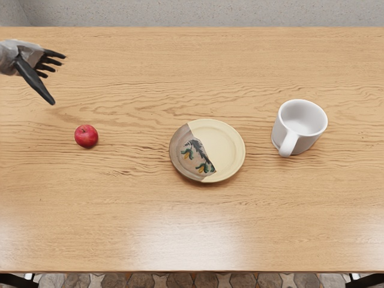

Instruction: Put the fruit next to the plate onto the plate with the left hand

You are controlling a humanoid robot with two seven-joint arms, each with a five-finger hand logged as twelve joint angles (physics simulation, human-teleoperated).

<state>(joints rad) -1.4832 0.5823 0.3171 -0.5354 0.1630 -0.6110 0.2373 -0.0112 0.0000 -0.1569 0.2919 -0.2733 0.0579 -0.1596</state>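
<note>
Plate (231,147), apple (86,136) well left, left hand (27,60) beyond, fingers (53,60) spread

We work from a single head view, set above the near side of the table (192,240) and looking down on it at a slant. We take the plate (207,150) as our mark; it lies close to mid-frame. Beyond the plate, the table's far edge runs across the top of the frame with a grey strip behind it. On the near side of the plate, the near edge runs along the bottom, with a sliver of patterned floor under it. Left of the plate we see past the apple (86,136) to the left hand (30,60) at the frame's edge. Right of the plate we take in the mug (298,126). We sit far enough back to fit the table's full depth, while both its ends are cut off.
</note>
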